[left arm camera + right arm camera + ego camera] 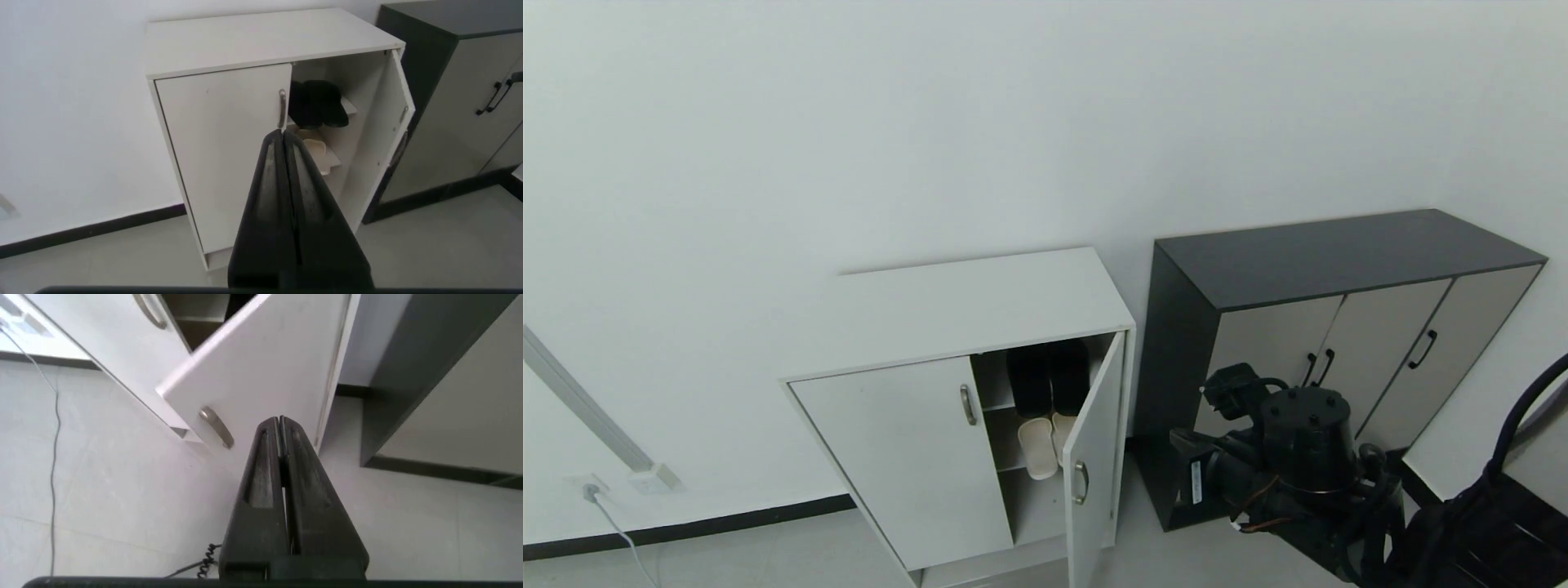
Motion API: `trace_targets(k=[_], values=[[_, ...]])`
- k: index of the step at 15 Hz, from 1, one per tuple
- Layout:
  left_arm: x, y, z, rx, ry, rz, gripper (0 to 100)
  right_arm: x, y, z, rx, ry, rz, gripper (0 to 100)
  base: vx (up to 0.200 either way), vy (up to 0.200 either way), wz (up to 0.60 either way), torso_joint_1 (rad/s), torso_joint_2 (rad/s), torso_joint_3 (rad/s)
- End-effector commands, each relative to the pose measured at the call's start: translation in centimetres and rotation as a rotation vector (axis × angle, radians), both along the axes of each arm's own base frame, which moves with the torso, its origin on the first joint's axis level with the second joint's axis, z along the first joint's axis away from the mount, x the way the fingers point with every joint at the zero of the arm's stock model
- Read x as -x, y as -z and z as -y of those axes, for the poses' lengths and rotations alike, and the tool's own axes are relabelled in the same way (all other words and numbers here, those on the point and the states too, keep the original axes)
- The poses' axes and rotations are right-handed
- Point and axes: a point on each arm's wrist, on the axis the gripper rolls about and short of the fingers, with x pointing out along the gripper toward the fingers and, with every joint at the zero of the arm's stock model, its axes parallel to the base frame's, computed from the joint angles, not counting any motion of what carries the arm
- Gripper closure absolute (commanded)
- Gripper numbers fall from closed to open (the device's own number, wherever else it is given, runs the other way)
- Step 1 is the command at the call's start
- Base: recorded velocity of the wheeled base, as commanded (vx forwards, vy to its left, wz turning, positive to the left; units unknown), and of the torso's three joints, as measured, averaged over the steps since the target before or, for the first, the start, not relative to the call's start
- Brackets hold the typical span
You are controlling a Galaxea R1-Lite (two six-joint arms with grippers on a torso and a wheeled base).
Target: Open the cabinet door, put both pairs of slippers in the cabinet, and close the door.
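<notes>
Inside white cabinet, right door ajar: black slippers on upper shelf, beige slippers on shelf below. Fingers of left gripper and right gripper pressed together, empty, facing cabinet

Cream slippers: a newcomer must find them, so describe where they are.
Find the white cabinet left of the dark cabinet, its right door open. Inside, the cream slippers sit one shelf below the black slippers, the only pale pair.
</notes>
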Motion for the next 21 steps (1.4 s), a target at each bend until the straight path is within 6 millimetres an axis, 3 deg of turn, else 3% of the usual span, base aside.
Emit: trace_targets(k=[1, 7, 12, 16, 21], values=[[0.0, 0.0, 0.0, 0.000, -0.001, 0.000, 100, 0.1, 0.3, -0.1, 0.011, -0.005, -0.005, 100, 0.000, 0.000, 0.00, 0.000, 0.00, 0.000], [0.0, 0.0, 0.0, 0.000, 0.000, 0.000, 100, 0.4, 1.0, -0.4, 0.029, -0.024, -0.023, 100, 0.000, 0.000, 0.60, 0.003, 0.01, 0.002], [0.0, 0.0, 0.0, -0.002, 0.000, 0.002, 100, 0.8, 1.1, 0.0, 0.028, -0.029, 0.013, 100, 0.000, 0.000, 0.00, 0.000, 0.00, 0.000], [0.0, 0.0, 0.0, -0.002, 0.000, 0.000, 100, 2.9, 2.0, 1.9, 0.053, -0.093, 0.037, 100, 0.000, 0.000, 0.00, 0.000, 0.00, 0.000], [0.0, 0.0, 0.0, 0.000, -0.001, 0.000, 100, 5.9, 3.7, 4.6, 0.082, -0.100, -0.003, 100, 0.200, 0.000, 0.00, -0.005, 0.00, 0.002]])
